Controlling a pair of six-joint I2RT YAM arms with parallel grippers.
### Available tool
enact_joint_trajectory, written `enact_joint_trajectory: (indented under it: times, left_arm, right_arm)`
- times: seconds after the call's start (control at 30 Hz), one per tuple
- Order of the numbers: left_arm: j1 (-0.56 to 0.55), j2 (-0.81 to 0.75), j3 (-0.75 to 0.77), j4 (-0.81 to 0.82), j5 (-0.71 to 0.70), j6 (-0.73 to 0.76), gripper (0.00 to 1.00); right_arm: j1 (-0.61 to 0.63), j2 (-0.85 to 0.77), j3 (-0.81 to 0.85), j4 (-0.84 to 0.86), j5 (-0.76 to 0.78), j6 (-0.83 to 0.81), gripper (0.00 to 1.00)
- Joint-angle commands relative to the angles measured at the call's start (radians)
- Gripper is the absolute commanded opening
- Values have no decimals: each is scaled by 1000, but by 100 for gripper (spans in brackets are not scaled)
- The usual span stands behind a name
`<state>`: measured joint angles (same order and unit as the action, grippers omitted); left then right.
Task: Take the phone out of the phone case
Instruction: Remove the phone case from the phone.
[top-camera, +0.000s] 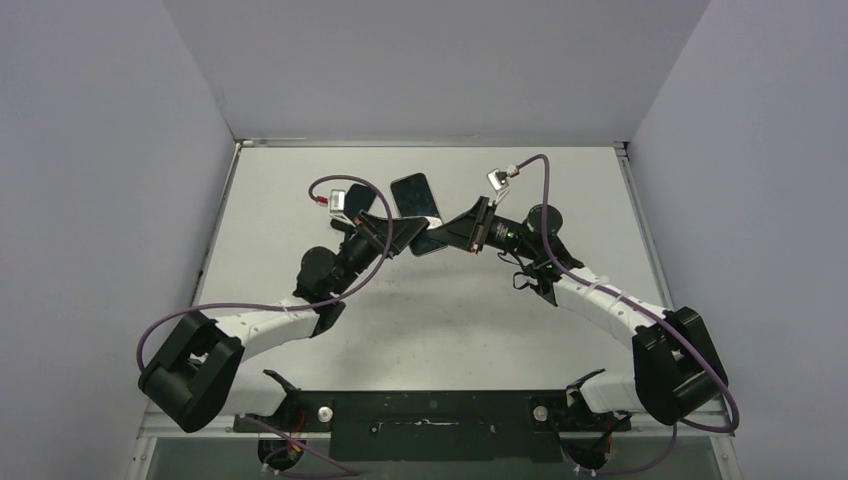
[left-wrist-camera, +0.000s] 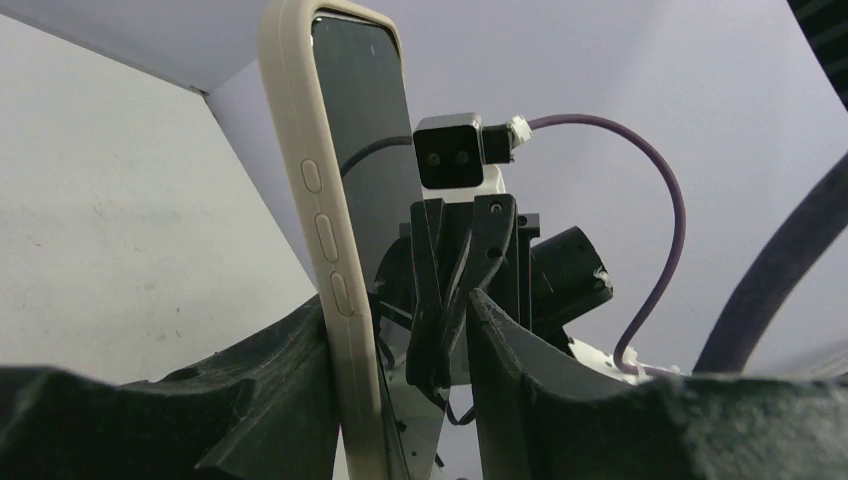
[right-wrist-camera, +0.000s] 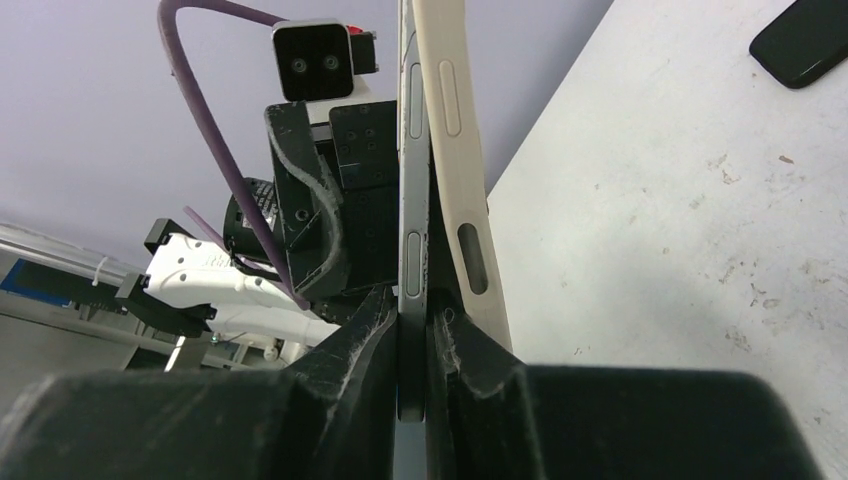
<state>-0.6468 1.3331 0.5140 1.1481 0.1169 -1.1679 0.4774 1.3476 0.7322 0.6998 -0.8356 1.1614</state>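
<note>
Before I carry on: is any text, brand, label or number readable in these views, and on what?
No readable text in any view.
Phone: screen dark, nothing shown.
Beige phone case: plain, only button bumps.
White arm link: possible faint marking, too blurred to read.

The light in here is soft and even, falling from overhead, so the pale table looks bright and the arms lay only faint, blurry shadows on it. Nothing glares; the phone screen carries just a dull sheen. Both wrist views stay crisp further off, while the black fingers nearest the lens turn soft and grainy
</note>
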Motion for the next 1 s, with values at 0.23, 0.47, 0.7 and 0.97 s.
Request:
enact_joint_trajectory:
  times: [0.23, 0.47, 0.7, 0.97]
  left_arm:
    - [116, -174, -51, -34, 234, 105, 56]
    - [121, -257, -82, -164, 239, 225, 56]
    - [121, -217, -92, -180, 209, 201, 53]
    - [120, -143, -47, -118, 233, 175, 52]
  right_arm:
    - [-32, -64, 40, 61, 142, 29, 0]
    - [-34, -80, 56, 72, 165, 58, 0]
    - [-26, -88, 52, 90, 170, 75, 0]
    - [-6, -95, 57, 92, 167, 69, 0]
